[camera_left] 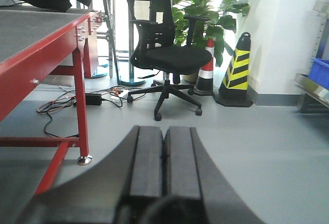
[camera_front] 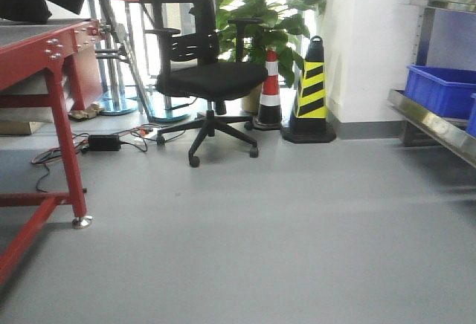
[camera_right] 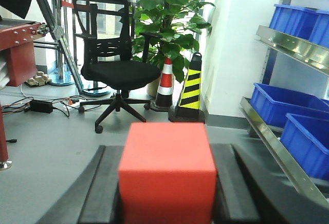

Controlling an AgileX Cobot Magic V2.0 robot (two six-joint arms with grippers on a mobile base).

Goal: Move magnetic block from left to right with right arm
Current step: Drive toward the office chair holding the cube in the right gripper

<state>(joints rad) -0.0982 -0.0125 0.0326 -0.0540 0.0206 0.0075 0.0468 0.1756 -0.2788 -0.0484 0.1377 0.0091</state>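
Note:
In the right wrist view the magnetic block point(camera_right: 167, 175), a plain bright-red cube, fills the lower middle and sits between the two black fingers point(camera_right: 105, 188) of my right gripper point(camera_right: 167, 154), which is shut on it. The cube is held up in the air above the grey floor. In the left wrist view my left gripper point(camera_left: 164, 131) is shut, its two dark pads pressed together with nothing between them. Neither gripper nor the block shows in the front view.
A red-framed table point(camera_front: 52, 56) stands at the left. Ahead are a black office chair point(camera_front: 204, 79), two traffic cones point(camera_front: 312, 90), a potted plant point(camera_front: 260, 12) and floor cables point(camera_front: 104, 143). A metal shelf with blue bins point(camera_front: 442, 90) runs along the right.

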